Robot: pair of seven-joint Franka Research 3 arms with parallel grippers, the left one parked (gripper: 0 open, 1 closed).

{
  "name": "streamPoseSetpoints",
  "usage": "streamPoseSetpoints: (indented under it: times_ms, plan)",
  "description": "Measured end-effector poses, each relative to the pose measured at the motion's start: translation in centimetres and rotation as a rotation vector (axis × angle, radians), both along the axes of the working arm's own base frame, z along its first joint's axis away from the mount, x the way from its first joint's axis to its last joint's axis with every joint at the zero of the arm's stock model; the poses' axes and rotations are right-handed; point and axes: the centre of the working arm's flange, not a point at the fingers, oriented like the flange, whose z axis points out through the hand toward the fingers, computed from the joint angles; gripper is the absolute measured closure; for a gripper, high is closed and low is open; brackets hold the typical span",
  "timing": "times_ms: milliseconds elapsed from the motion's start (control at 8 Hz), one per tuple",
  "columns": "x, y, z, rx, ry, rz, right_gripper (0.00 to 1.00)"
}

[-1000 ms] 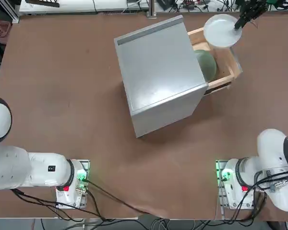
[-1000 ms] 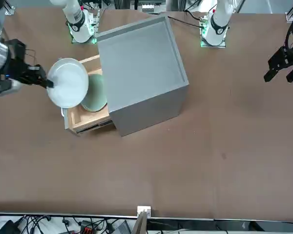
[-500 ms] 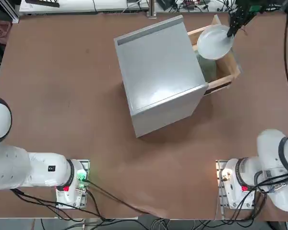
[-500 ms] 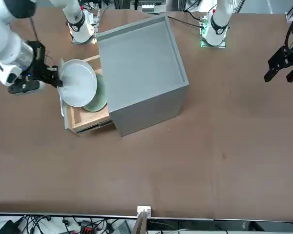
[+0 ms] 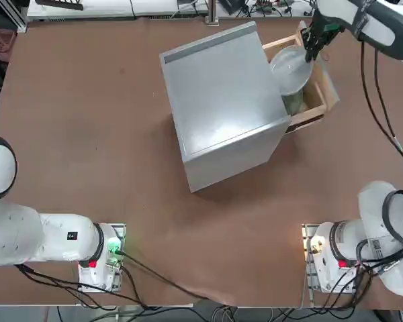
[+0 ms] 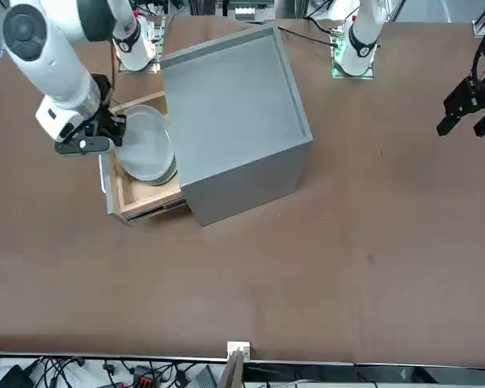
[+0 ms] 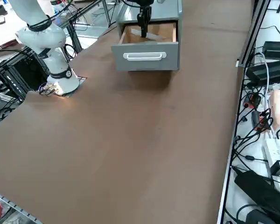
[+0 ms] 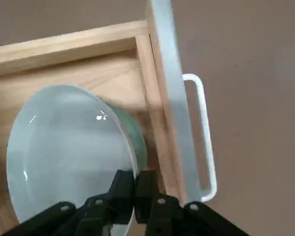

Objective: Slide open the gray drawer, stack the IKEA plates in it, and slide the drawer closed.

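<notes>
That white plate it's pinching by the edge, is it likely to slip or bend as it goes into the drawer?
The white plate probably won't bend: it keeps its round shape though the right tool holds only its rim. Its glossy surface suggests it could slip. Tilted over the green plate in the gray drawer, it would likely clatter if dropped.

My right arm is glossy white with rounded joints, ending in a black right gripper. Black cables trail off it, and its base carries a pale yellow light and red fittings.
</notes>
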Motion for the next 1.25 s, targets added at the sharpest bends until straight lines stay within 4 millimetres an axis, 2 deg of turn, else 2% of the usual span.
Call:
streamPoseSetpoints:
  times_ms: [250, 375, 625, 750, 875, 1000, 1250]
  plan:
    - [-0.2, 1.1, -0.7, 0.011, -0.023, -0.027, 0.96]
    - [-0.2, 1.2, -0.7, 0.012, -0.025, -0.030, 0.88]
    - [0.1, 0.6, -0.1, 0.023, -0.029, -0.039, 0.46]
    - [0.4, -0.5, 0.7, 0.026, -0.019, -0.053, 0.28]
    - [0.7, -2.0, 1.9, 0.028, -0.002, -0.057, 0.05]
    - [1.3, -4.5, 3.1, 0.031, 0.015, -0.036, 0.00]
    - [2.5, -12.1, 3.6, 0.055, 0.032, 0.045, 0.03]
